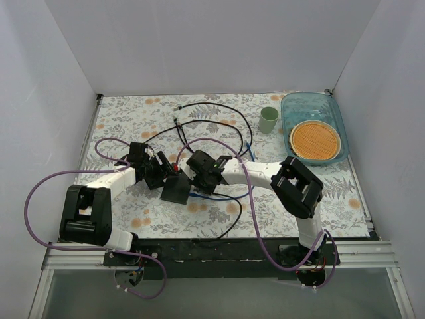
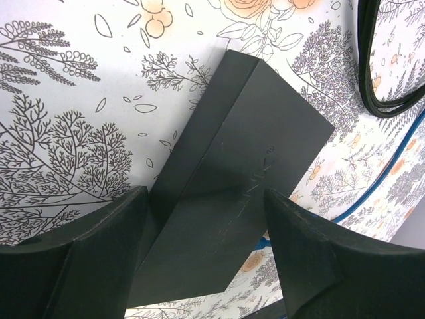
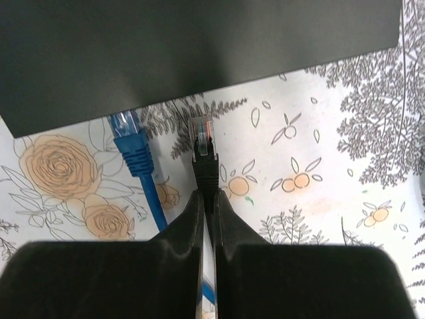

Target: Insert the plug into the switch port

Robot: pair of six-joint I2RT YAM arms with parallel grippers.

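Plug (image 3: 203, 149) isn't in yet, so the main part of the job is not done. Right end effector (image 3: 207, 198) is pinched narrow on its black boot. The clear tip points at the switch (image 3: 199, 46) edge and sits just short of it, apparently not touching. The port can't be seen in any view, only plain dark casing. Left end effector (image 2: 206, 194) straddles the switch with fingers wide, and it's impossible to tell whether it actually clamps it. A blue plug (image 3: 129, 139) lies on the table (image 3: 332, 173) just beside. Left to do, by the look of it: find the port, line up, push in.
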